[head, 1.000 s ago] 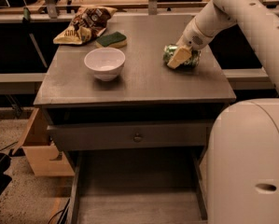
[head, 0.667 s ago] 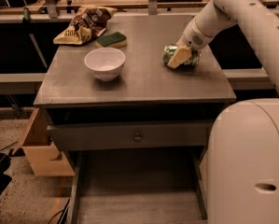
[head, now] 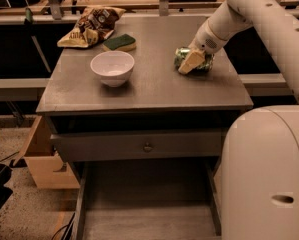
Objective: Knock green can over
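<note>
The green can (head: 181, 57) lies low on the right part of the grey table (head: 154, 91), and looks tipped onto its side. Most of it is hidden by my gripper (head: 193, 60), which is right on top of it and touching it. Green shows on both sides of the gripper. My white arm (head: 249, 14) reaches down to it from the upper right.
A white bowl (head: 112, 66) stands left of centre. A green-and-yellow sponge (head: 119, 42) and a chip bag (head: 90, 26) lie at the back left. An open drawer (head: 148, 219) is below the table, a cardboard box (head: 39, 159) at the left, and my base (head: 269, 174) at the lower right.
</note>
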Motion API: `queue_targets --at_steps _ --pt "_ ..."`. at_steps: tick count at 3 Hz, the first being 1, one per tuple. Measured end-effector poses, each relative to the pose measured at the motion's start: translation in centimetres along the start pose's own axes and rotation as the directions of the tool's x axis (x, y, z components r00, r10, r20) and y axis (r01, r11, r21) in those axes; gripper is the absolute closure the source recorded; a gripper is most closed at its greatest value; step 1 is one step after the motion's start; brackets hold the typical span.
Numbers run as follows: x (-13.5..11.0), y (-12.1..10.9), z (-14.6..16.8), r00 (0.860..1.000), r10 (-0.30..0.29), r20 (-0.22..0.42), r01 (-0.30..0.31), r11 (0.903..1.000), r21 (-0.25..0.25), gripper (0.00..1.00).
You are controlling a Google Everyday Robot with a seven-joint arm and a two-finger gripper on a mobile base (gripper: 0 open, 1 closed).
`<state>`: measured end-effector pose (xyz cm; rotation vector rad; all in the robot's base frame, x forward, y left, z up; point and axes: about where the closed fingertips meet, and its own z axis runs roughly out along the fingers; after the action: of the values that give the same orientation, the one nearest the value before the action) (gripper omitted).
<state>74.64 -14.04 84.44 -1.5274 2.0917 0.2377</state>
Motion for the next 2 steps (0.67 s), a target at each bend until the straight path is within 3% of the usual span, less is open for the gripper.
queue_targets --at_steps 1,2 --pt "-0.01 0.07 0.41 1.0 0.0 -0.001 0.0 1.0 -0.006 0.0" --pt "-0.01 0.08 0.43 1.0 0.0 -0.001 0.0 1.0 -0.006 0.0"
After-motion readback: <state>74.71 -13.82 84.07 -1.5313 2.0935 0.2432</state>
